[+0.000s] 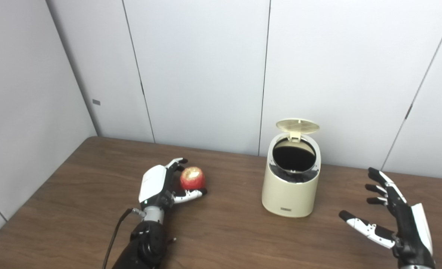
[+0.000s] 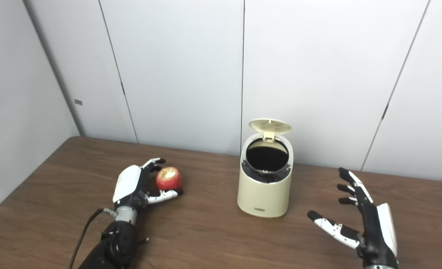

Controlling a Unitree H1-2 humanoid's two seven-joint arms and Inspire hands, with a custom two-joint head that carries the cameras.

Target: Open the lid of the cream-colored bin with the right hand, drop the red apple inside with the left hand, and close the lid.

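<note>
**Ana:** Since the lid (image 1: 298,126) already stands up from its hinge at the 12 o'clock edge of the bin (image 1: 291,194), the opening step looks done, doesn't it?

**Ben:** I'd say so. The dark mouth is fully exposed and tilts toward us, which should make a drop from the front or side easy.

**Ana:** Where's the apple (image 1: 192,178)?

**Ben:** On the table (image 1: 75,194), well apart from the bin, at about 9 o'clock from it. The left hand (image 1: 157,185) is cupped around it: fingers curl over the far side, the thumb lies along the near side. Whether it's truly gripped or only caged, I can't tell; the apple seems to rest on the wood.

**Ana:** And the right hand (image 1: 394,216)?

**Ben:** Holding nothing, fingers spread wide, thumb pointing toward the bin. It hovers at roughly 4 o'clock from the bin, clear of it. My guess is it waits there so it doesn't block the left arm's path, yet stays close enough to close the lid.

**Ana:** So what comes next?

**Ben:** Probably firming the grasp, lifting, and carrying the apple across toward 3 o'clock until it's over the mouth. The upright lid is the thing to avoid bumping.
</note>
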